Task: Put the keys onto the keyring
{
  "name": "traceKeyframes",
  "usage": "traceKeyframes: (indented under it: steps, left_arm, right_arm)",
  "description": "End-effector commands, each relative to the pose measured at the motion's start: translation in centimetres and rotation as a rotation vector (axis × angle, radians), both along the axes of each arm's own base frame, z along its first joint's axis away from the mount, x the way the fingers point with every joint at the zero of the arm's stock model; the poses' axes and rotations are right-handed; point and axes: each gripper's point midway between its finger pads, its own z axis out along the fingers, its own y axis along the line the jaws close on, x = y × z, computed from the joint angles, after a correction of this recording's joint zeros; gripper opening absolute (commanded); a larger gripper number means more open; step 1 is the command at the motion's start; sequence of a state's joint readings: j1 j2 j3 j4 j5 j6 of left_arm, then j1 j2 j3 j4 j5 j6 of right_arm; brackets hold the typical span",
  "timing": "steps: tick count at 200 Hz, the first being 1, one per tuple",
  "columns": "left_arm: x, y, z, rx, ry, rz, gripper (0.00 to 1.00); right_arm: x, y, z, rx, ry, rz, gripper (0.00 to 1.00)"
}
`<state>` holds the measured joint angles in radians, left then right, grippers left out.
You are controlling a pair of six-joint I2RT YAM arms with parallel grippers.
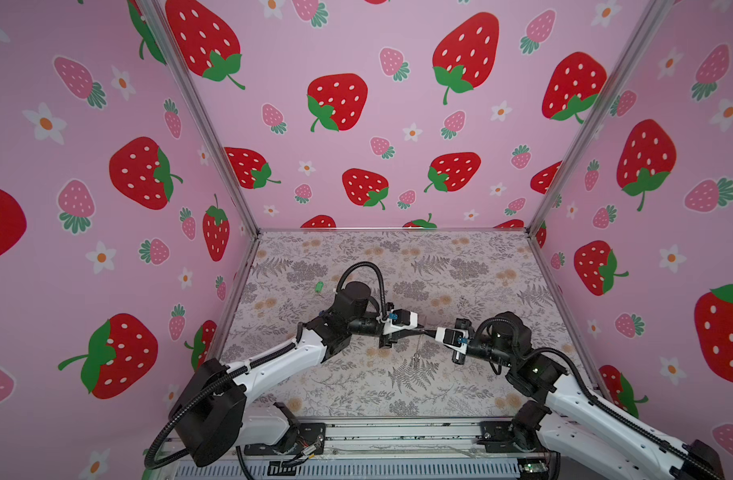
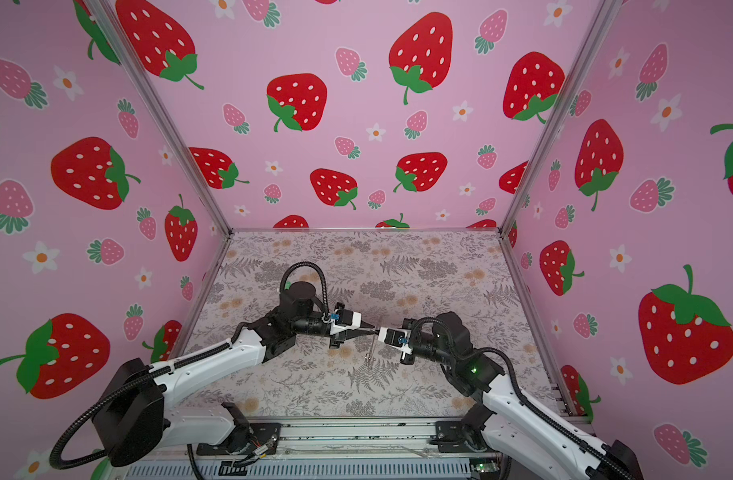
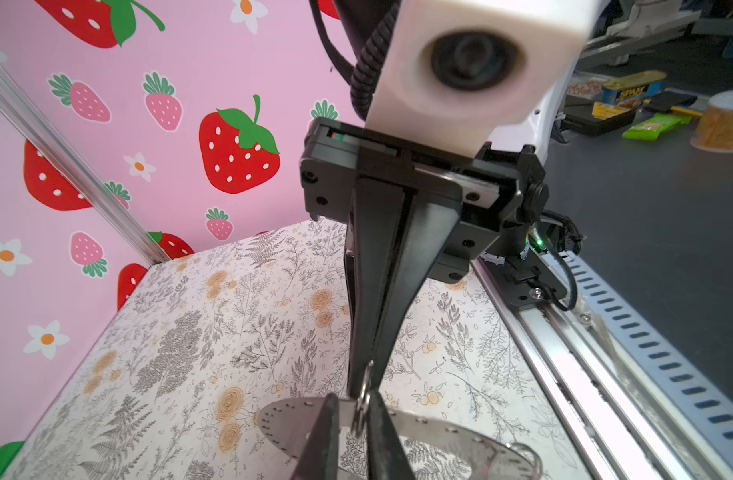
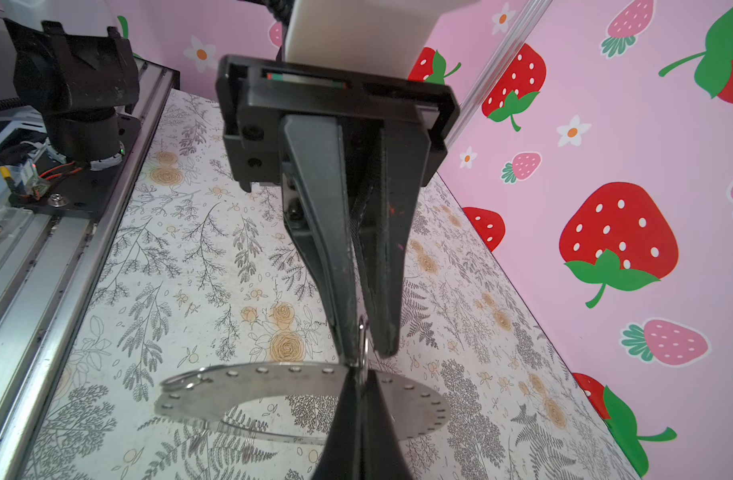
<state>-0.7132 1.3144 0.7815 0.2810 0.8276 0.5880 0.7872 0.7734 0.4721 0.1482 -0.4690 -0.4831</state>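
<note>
Right pincer (image 3: 361, 388) closed tight on the keyring (image 4: 240, 395) rim, holding it clear of the surface (image 1: 356, 395). Left pincer (image 4: 367, 351) meets it tip to tip, fingers slightly apart about a small wire loop (image 4: 362, 338) there. Left arm (image 1: 281, 361) and right arm (image 1: 572, 395) reach in from the near edge, wrists roughly level. Green key (image 1: 320, 286) lies well apart, beyond the left arm.

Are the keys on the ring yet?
Not yet. Done: the keyring is held up off the table. In hand: the right gripper pinches its edge; the left gripper sits slightly open at the same spot. Still to do: the green key lies on the table, and I can't spot the blue key.
</note>
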Motion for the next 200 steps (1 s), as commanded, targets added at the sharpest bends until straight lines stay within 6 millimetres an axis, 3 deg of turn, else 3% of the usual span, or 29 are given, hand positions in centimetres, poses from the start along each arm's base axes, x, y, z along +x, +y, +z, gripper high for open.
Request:
traceKeyframes:
  steps: [1,36,66,101,137,169,200]
  left_arm:
    - [-0.1,-0.1,1.3,-0.014,-0.035,-0.009,0.37]
    - [1.1,1.3,1.7,-0.016,-0.026,0.101,0.49]
    - [2.1,2.3,2.3,-0.036,0.071,0.168,0.50]
    - [3.1,2.3,1.5,-0.019,0.125,0.223,0.50]
    - [5.7,3.0,0.6,0.028,0.228,0.370,0.48]
    - [8.3,6.7,-0.8,0.052,0.381,0.534,0.44]
    - [11.6,12.7,-3.2,0.103,0.552,0.831,0.40]
  right_arm:
    - [0.2,0.2,1.9,0.043,-0.039,0.003,0.00]
    - [0.8,0.0,1.5,0.029,-0.055,-0.029,0.00]
    - [1.3,-0.1,0.8,0.003,-0.094,-0.048,0.00]
    - [2.0,-0.3,0.6,0.000,-0.172,-0.085,0.00]
    - [3.0,-0.3,-0.2,-0.046,-0.183,-0.121,0.00]
    - [3.0,-0.2,-1.3,-0.072,-0.166,-0.114,0.00]
    - [2.9,-0.2,-1.8,-0.084,-0.169,-0.106,0.00]
